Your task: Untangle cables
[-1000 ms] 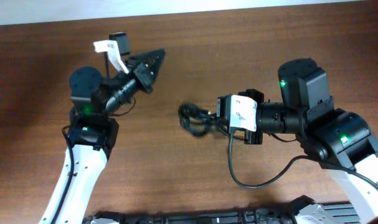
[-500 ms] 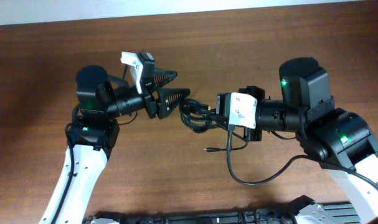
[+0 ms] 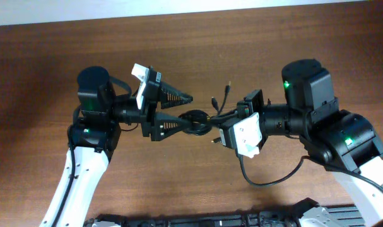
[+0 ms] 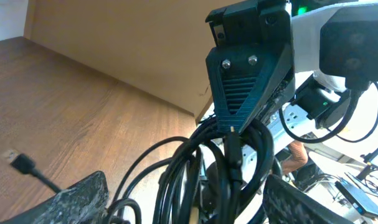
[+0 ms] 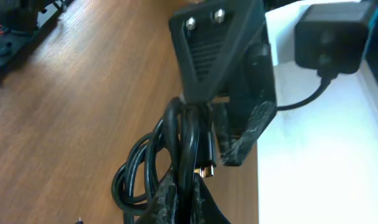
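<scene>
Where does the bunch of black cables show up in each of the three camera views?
Overhead: cables at centre, between the left gripper and the right gripper.
Left wrist: cables at lower centre, hanging under the right gripper.
Right wrist: cables at lower centre-left, running off the bottom edge.
Shared landmark: the right gripper, shut on the cables, shows in all three.

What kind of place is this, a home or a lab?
Most likely a robotics lab bench: a left arm and a right arm at a wooden table, with a bundle of black cables between them.
</scene>
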Controlling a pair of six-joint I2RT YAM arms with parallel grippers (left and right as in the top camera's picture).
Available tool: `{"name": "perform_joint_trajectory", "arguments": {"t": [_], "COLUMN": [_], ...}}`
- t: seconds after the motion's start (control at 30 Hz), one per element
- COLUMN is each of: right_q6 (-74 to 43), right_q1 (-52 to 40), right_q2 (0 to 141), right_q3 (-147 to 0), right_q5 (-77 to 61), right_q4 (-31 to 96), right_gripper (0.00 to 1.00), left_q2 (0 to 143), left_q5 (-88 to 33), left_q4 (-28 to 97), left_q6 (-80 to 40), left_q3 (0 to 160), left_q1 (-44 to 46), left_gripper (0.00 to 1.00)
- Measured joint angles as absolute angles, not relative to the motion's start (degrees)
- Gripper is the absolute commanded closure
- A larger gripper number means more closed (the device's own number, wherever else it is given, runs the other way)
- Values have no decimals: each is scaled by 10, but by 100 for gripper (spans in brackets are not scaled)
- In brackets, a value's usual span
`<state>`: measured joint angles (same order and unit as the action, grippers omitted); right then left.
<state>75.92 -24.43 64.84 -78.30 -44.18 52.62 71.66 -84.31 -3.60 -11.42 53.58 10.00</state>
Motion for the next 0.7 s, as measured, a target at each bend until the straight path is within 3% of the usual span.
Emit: {"name": "perform_joint_trajectory", "arguments": {"t": [0.17,0.3,0.7], "right_q6": [765,765,765], "right_q1": [-244,-244,-244], "right_q2": [648,648,648], "right_q3": [-783,-783,-783], "right_q5": [-452,-455,-477], "right_q4": [499,498,496], "right_gripper": [96,96,96], "left_q2": [717,717,717], "left_q5": [-849,-846,-856], "left_q4": [-33,-31,-36], "left_q6": [-114,-113,-113], "left_q3": [536,536,536], "left_q1": [100,100,68], "left_gripper": [35,28,39]}}
